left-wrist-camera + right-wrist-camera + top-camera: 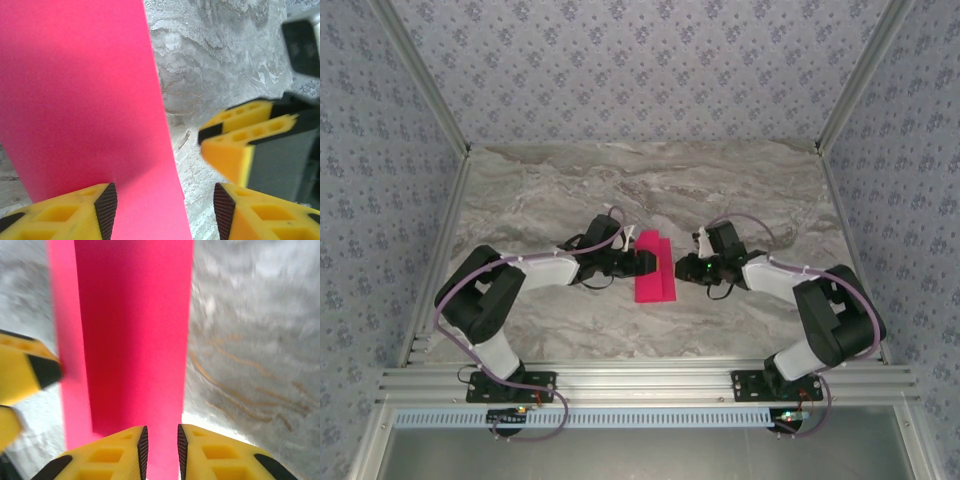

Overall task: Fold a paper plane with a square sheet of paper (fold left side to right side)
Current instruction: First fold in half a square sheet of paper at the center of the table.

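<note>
The square sheet of paper [653, 267] is bright magenta and lies folded into a narrow two-layer strip at the middle of the marble table. My left gripper [646, 262] is over the strip's left half. In the left wrist view it [165, 210] is open wide, with the paper [85, 100] flat beneath its left pad. My right gripper [681, 268] is at the strip's right edge. Its jaws [161, 452] stand a narrow gap apart over the paper [135, 330], with pink showing through the gap. Each wrist view catches the other arm's yellow fingers [240, 135] [25, 370].
The marble tabletop [570, 190] spreads bare behind and to both sides of the paper. Aluminium rails [640, 385] run along the near edge by the arm bases, and patterned walls [640, 60] enclose the back and sides.
</note>
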Motion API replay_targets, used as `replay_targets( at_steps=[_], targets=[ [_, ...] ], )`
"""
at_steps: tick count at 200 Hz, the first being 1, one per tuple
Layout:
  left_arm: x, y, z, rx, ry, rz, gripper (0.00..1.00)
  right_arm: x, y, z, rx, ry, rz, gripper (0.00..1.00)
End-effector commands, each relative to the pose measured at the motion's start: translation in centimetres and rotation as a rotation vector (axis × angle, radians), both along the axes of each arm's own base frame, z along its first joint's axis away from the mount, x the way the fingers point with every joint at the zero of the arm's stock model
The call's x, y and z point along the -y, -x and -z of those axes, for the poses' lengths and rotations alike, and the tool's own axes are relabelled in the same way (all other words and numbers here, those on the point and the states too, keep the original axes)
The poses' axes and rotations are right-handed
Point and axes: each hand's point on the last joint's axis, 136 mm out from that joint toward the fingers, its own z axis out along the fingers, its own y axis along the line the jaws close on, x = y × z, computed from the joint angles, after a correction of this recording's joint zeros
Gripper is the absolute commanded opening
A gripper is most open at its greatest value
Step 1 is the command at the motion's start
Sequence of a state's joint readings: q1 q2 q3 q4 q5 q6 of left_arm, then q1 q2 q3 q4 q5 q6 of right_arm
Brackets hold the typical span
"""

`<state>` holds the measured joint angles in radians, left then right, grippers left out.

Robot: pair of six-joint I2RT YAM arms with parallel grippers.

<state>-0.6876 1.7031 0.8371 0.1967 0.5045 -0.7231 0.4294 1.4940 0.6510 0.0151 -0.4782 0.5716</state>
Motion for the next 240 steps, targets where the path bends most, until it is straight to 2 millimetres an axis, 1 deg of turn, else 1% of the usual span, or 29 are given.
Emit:
replay_targets(
  at_steps=[1,15,22,38,66,90,109,126,132,151,165,174,189,208,227,240],
  targets=[
    [0.8,-0.7,-1.3,0.041,0.028,0.004,0.46,-1.4,-1.1,-3.2,0.057,-0.172,-0.029,0.34],
    [0.7,-0.7,-1.2,0.042,0.024,-0.001,0.40,-1.8,-1.5,-3.7,0.057,-0.211,-0.028,0.40],
    [0.7,-0.7,-1.1,0.041,0.021,-0.001,0.38,-2.2,-1.7,-3.8,0.054,-0.228,-0.034,0.42],
    [0.6,-0.7,-1.0,0.039,0.017,-0.003,0.36,-2.7,-2.2,-3.8,0.050,-0.244,-0.038,0.45],
    [0.6,-0.7,-1.1,0.042,0.016,-0.006,0.34,-3.4,-2.7,-2.5,0.011,-0.239,-0.037,0.45],
    [0.5,-0.7,-1.2,0.045,0.013,-0.006,0.34,-4.3,-2.8,-2.0,0.001,-0.263,-0.051,0.43],
    [0.4,-0.6,-1.3,0.045,0.009,-0.005,0.33,-4.5,-2.6,-1.4,-0.012,-0.259,-0.056,0.41],
    [0.3,-0.6,-1.3,0.049,0.007,-0.008,0.33,-4.5,-2.5,-1.2,-0.012,-0.252,-0.058,0.33],
    [0.2,-0.6,-1.4,0.051,0.007,-0.008,0.33,-4.4,-2.5,-1.2,-0.013,-0.247,-0.060,0.29],
    [0.1,-0.6,-1.6,0.057,0.005,-0.012,0.34,-4.2,-2.4,-0.8,-0.018,-0.226,-0.056,0.12],
    [-0.1,-0.5,-1.8,0.066,0.000,-0.017,0.36,-3.9,-2.3,-0.4,-0.022,-0.201,-0.056,0.03],
    [-0.4,-0.5,-2.2,0.077,-0.006,-0.024,0.39,-3.6,-2.3,-0.1,-0.023,-0.175,-0.051,0.01],
    [-1.3,-0.6,-2.4,0.096,-0.035,-0.058,0.42,-3.0,-2.4,0.4,-0.028,-0.131,-0.033,0.00],
    [-2.4,-0.5,-2.6,0.114,-0.069,-0.090,0.45,-2.8,-2.5,0.6,-0.035,-0.115,-0.022,0.00],
    [-3.6,-0.4,-2.1,0.107,-0.124,-0.125,0.48,-2.4,-2.5,1.0,-0.012,-0.074,-0.028,0.00],
    [-4.2,-0.2,-1.5,0.090,-0.161,-0.138,0.53,-1.9,-2.7,1.2,-0.008,-0.044,-0.010,0.00]
  ],
)
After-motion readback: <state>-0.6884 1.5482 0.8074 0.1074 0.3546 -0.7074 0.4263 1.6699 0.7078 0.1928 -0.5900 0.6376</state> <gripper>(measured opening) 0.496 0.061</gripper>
